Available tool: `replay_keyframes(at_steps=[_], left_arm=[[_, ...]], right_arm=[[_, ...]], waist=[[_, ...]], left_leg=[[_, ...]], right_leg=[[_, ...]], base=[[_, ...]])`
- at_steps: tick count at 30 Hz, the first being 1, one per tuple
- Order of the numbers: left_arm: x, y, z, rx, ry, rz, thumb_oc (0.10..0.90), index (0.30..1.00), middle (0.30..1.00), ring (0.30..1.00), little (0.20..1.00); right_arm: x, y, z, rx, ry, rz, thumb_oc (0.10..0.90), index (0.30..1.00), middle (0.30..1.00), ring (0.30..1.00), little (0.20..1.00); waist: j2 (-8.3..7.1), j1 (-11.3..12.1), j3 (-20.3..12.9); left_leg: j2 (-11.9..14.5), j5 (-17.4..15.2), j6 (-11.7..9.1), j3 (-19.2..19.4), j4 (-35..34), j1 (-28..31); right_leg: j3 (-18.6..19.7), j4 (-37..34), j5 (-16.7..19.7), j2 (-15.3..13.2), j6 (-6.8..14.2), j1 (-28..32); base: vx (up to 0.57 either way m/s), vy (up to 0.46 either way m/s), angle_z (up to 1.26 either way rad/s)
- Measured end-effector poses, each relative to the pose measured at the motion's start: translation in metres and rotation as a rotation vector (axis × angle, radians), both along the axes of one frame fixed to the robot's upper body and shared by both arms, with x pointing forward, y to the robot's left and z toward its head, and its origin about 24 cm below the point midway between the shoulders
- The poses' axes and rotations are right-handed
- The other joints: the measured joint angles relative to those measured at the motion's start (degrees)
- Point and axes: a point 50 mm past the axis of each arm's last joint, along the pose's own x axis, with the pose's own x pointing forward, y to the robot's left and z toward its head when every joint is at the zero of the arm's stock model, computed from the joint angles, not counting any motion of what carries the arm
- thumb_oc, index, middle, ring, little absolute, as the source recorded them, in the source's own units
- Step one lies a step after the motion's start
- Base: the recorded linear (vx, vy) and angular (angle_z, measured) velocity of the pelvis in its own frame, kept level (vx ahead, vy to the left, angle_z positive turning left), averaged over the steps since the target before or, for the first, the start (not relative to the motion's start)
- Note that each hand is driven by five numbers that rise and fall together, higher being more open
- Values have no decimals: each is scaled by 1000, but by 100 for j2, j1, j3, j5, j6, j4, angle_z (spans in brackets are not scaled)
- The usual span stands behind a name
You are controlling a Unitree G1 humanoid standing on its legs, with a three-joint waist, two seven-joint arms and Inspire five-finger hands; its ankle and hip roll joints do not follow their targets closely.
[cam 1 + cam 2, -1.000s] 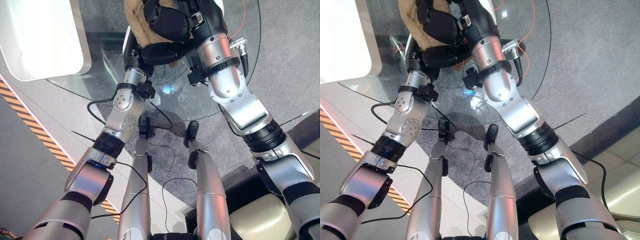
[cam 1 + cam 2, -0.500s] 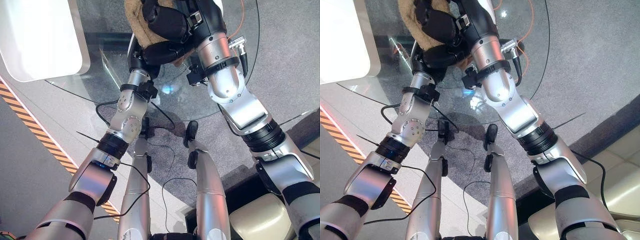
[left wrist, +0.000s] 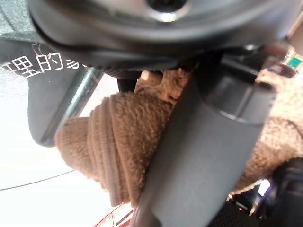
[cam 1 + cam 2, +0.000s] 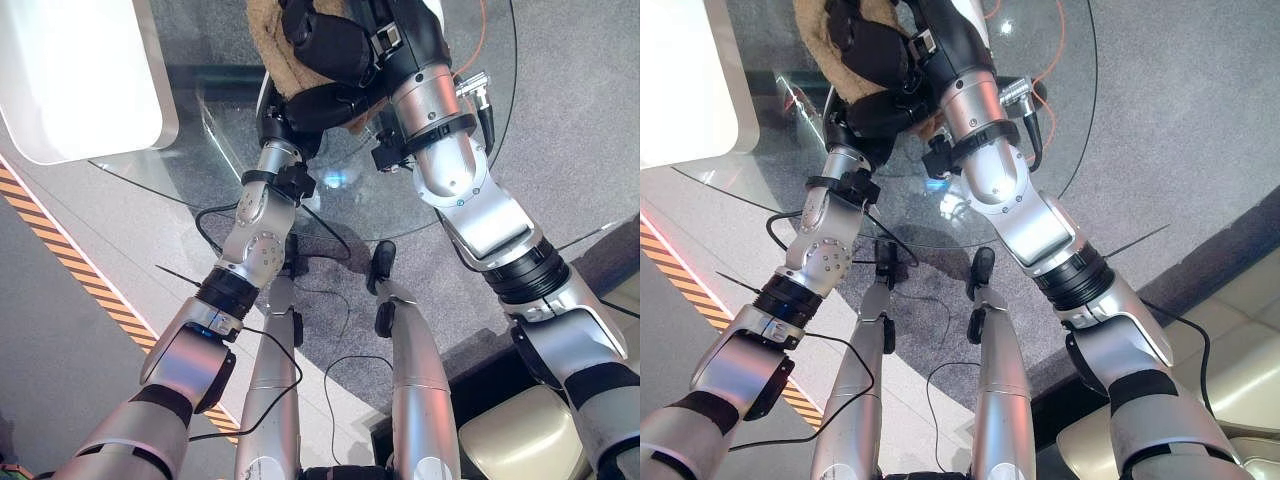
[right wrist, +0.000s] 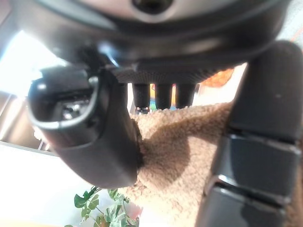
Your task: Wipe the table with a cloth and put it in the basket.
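Partial white characters on dark panel

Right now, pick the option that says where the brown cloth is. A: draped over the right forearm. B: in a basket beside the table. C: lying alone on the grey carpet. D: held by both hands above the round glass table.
D: the brown cloth is held up above the glass table by the left hand and the right hand.

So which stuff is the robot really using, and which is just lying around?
For the job:
- brown fluffy cloth
- round glass table
- left robot hand
- right robot hand

Just there:
- white panel
- striped floor tape
- green leaves
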Motion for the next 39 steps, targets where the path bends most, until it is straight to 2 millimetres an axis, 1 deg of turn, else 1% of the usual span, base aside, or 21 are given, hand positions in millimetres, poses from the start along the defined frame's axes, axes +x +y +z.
replay_keyframes(at_steps=[13,14,15,16,39], left_arm=[[0,0,0,-13,1,-7,100,300,300,300,200],[0,0,0,-13,2,-7,100,300,300,300,200],[0,0,0,-14,1,-9,100,300,300,300,200],[0,0,0,-13,1,-8,100,300,300,300,200],[0,0,1,-14,-4,-12,100,300,300,300,200]], right_arm=[[-1,1,1,-3,-8,-2,100,300,300,300,200],[-1,1,1,-3,-8,-2,320,488,488,488,420],[-1,1,1,-2,-9,-3,655,775,775,775,755],[-1,1,1,-1,-8,-1,800,900,900,900,900],[-1,1,1,1,-17,-7,800,900,900,900,900]], waist=[[-1,-8,0],[-1,-7,0],[-1,-7,0],[-1,-8,0],[-1,-9,0]], left_leg=[[3,5,2,11,7,-4],[4,5,2,10,-4,-1],[1,12,1,11,1,-6],[2,11,3,11,-2,-10],[0,10,6,20,-28,-20]], right_leg=[[5,11,9,-1,-2,-12],[6,0,10,2,-1,-8],[6,8,15,-3,-2,-16],[6,-1,17,1,-2,-16],[13,-20,17,-2,3,-33]], base=[[-1,0,0],[0,0,0],[-52,7,0],[0,0,0],[-3,1,0]])
